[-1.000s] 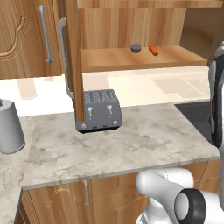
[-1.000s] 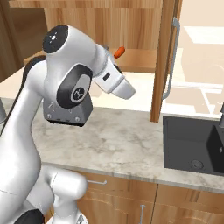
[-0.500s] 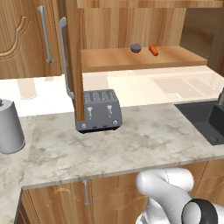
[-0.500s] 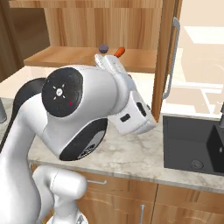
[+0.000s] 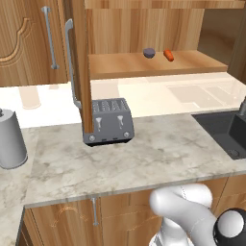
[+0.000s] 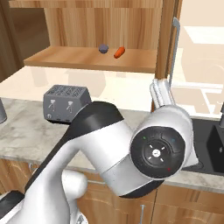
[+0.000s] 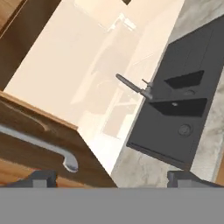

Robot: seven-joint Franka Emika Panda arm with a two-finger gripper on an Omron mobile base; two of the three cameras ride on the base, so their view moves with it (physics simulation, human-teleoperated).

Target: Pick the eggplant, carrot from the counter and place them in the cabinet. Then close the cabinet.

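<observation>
The dark eggplant [image 5: 149, 53] [image 6: 103, 48] and the orange carrot [image 5: 168, 55] [image 6: 119, 52] lie side by side on the shelf of the open wooden cabinet [image 5: 158, 67] [image 6: 87, 59]. My gripper [image 7: 114, 178] is open and holds nothing, its fingertips [image 7: 43, 177] wide apart. It points past the lower corner of the right cabinet door [image 7: 39, 162] [image 6: 168, 48], just under that door's silver handle [image 7: 41, 143] [image 6: 174, 48]. The white hand [image 6: 161, 91] sits in front of this door's bottom edge. The left door [image 5: 80, 72] also stands open, edge-on.
A grey toaster [image 5: 108, 127] [image 6: 66, 101] stands on the marbled counter [image 5: 158, 153] under the left door. A grey canister [image 5: 9, 139] is at the far left. The black sink [image 5: 226, 132] [image 7: 179, 118] with its faucet [image 7: 133, 86] lies to the right.
My arm has swung to the right, out of the left base view's right edge. In the right base view it has turned, and the hand now sits by the right door.
</observation>
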